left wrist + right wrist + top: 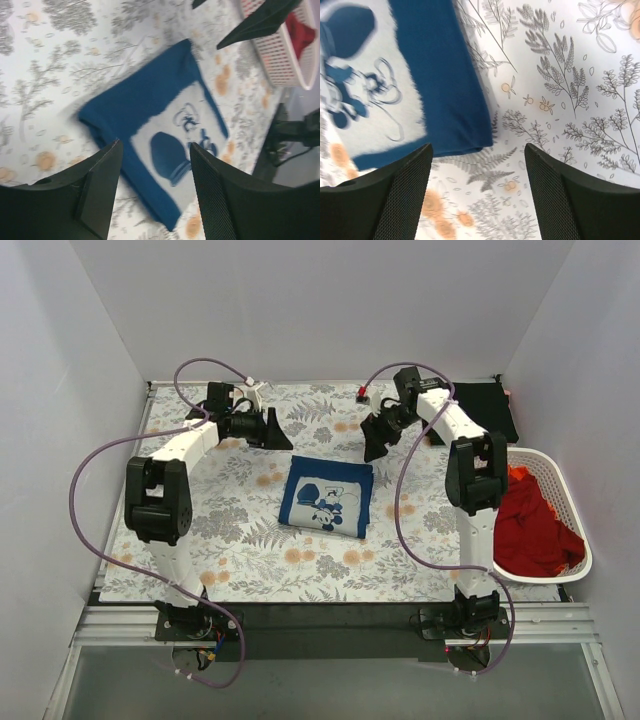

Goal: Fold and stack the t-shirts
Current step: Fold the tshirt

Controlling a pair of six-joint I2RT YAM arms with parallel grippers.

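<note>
A navy blue t-shirt (327, 496) with a white cartoon print lies folded into a rectangle at the middle of the floral cover. It also shows in the left wrist view (150, 125) and in the right wrist view (435, 75). My left gripper (277, 430) is open and empty, raised above the cover to the shirt's far left. My right gripper (376, 445) is open and empty, raised just beyond the shirt's far right corner. A black t-shirt (487, 409) lies folded at the far right. Red and orange t-shirts (530, 525) are heaped in the basket.
A white slotted basket (565, 502) stands at the right edge of the table, also in the left wrist view (280, 60). White walls close in the far side and both sides. Purple cables loop off both arms.
</note>
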